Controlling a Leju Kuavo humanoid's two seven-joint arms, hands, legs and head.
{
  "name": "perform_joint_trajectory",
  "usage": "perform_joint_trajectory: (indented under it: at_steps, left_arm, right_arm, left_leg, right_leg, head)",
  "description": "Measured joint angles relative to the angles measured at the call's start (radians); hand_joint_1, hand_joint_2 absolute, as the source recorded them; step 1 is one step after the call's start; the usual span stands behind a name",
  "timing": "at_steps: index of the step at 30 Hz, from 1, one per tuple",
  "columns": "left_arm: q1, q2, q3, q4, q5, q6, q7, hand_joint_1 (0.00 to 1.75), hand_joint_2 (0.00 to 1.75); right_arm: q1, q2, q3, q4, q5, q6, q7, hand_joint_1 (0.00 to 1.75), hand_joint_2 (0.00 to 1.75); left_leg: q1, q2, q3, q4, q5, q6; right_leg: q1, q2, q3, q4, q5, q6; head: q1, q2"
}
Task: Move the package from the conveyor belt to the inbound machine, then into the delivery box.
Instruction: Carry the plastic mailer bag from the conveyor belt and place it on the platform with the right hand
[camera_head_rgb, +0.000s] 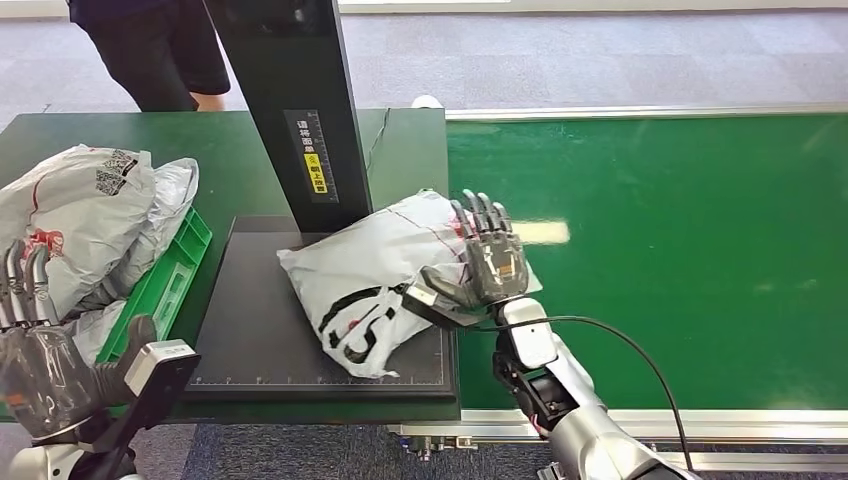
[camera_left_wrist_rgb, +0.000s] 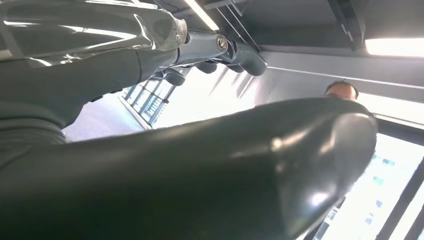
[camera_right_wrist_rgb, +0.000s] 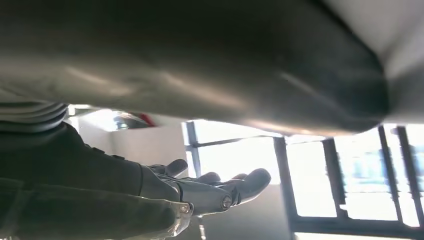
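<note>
The package (camera_head_rgb: 370, 280), a white-grey poly bag with black and red print, lies on the black platform (camera_head_rgb: 250, 345) of the inbound machine, its right end reaching the edge of the conveyor belt (camera_head_rgb: 680, 250). My right hand (camera_head_rgb: 485, 262) sits against the bag's right end with its fingers spread and upright; it holds nothing. In the right wrist view the right hand (camera_right_wrist_rgb: 150, 192) has a bare gap between thumb and fingers. My left hand (camera_head_rgb: 35, 350) stands at the lower left, fingers up and apart, holding nothing, beside the green delivery box (camera_head_rgb: 170, 275). The left wrist view has the left hand (camera_left_wrist_rgb: 150, 165) close up.
Several other poly bags (camera_head_rgb: 80, 215) are piled in and over the delivery box. The machine's black column (camera_head_rgb: 300, 110) rises just behind the package. A person (camera_head_rgb: 150, 45) stands beyond the table at the far left. A black cable (camera_head_rgb: 620, 345) loops over the belt by my right wrist.
</note>
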Motion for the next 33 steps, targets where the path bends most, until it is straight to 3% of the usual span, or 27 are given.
perform_joint_trajectory:
  at_steps: [10,26,29,33]
  left_arm:
    - [0.017,0.014,-0.035,0.028,0.013,0.001,0.004,0.0,0.0]
    - [-0.021,0.025,-0.063,0.087,0.035,0.019,-0.014,0.0,0.0]
    - [-0.035,0.026,-0.068,0.098,0.037,0.016,-0.017,0.0,0.0]
    - [-0.046,0.028,-0.075,0.111,0.036,0.017,-0.019,0.0,0.0]
  right_arm:
    - [0.003,-0.041,-0.199,0.046,-0.025,0.008,-0.109,0.0,0.0]
    - [0.013,-0.025,-0.262,0.045,-0.076,0.053,-0.239,0.0,0.0]
    - [0.011,-0.021,-0.272,0.045,-0.078,0.049,-0.22,0.0,0.0]
    - [0.0,-0.022,-0.29,0.049,-0.005,0.01,-0.04,0.0,0.0]
  left_leg:
    - [0.0,0.0,0.0,0.0,0.0,0.0]
    - [0.0,0.0,0.0,0.0,0.0,0.0]
    - [0.0,0.0,0.0,0.0,0.0,0.0]
    - [0.0,0.0,0.0,0.0,0.0,0.0]
  right_leg:
    - [0.0,0.0,0.0,0.0,0.0,0.0]
    - [0.0,0.0,0.0,0.0,0.0,0.0]
    - [0.0,0.0,0.0,0.0,0.0,0.0]
    - [0.0,0.0,0.0,0.0,0.0,0.0]
  head:
    - [0.0,0.0]
    - [0.0,0.0]
    - [0.0,0.0]
    - [0.0,0.0]
